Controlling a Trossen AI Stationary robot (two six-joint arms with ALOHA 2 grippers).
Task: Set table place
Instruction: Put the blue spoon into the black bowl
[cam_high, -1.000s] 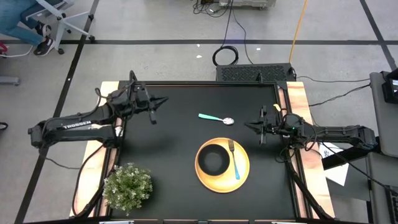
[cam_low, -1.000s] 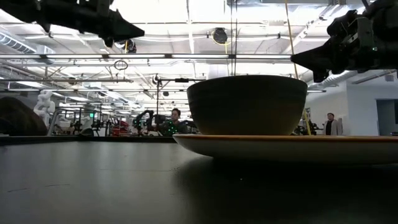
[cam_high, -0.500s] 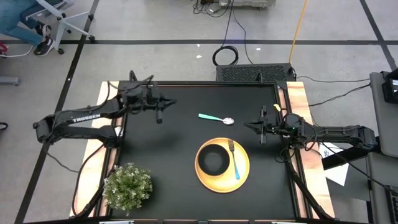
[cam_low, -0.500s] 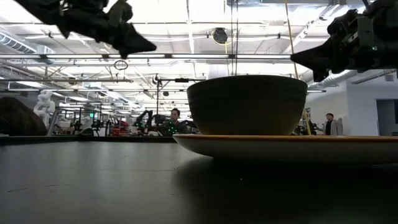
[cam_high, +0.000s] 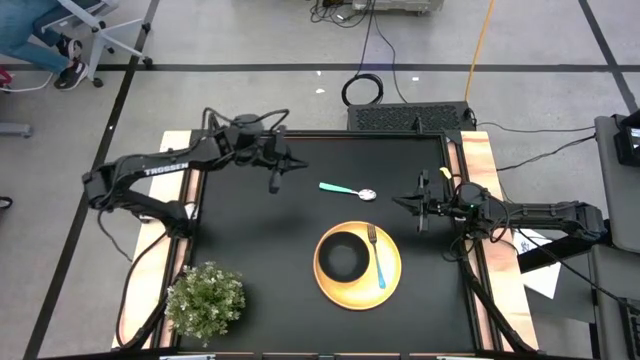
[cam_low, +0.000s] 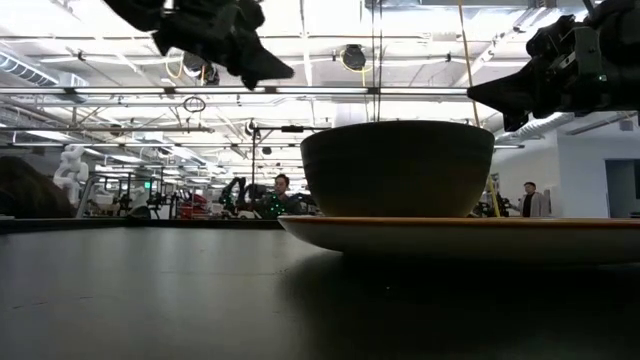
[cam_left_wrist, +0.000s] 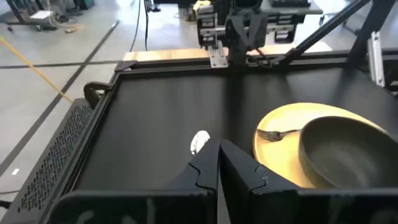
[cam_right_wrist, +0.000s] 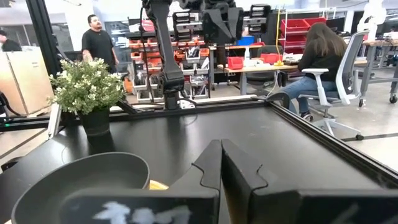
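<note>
Landmark: plate (cam_high: 358, 266), yellow, sits on the table (cam_high: 270, 250) toward the right arm's side, nearer the front edge than the back. Bowl (cam_high: 343, 256) sits on the plate's left half, upright; fork (cam_high: 377, 254) lies on the plate's right half beside the bowl, tines pointing to the back, teal handle toward the front. Spoon (cam_high: 348, 189) lies flat on the table just behind the plate, apart from it, bowl end to the right, handle to the left. Left gripper (cam_high: 281, 168) hangs above the table behind and left of the plate, near the spoon's handle end but not touching it; fingers pressed together, nothing between them, confirmed in the left wrist view (cam_left_wrist: 219, 163) where the spoon's metal end (cam_left_wrist: 199, 142) shows just past the fingertips with the plate (cam_left_wrist: 280, 134), bowl (cam_left_wrist: 348, 152) and fork (cam_left_wrist: 277, 132) beside it. Right gripper (cam_high: 410, 203) waits to the right of the plate and a bit behind it, over the table's right edge, fingers also closed and empty (cam_right_wrist: 221, 163). Plant (cam_high: 205, 299) stands left of the plate, well apart, at the front-left corner. In the low view the bowl (cam_low: 397, 168) on the plate (cam_low: 460, 236) takes up the middle and right of the frame, both grippers up above it
</note>
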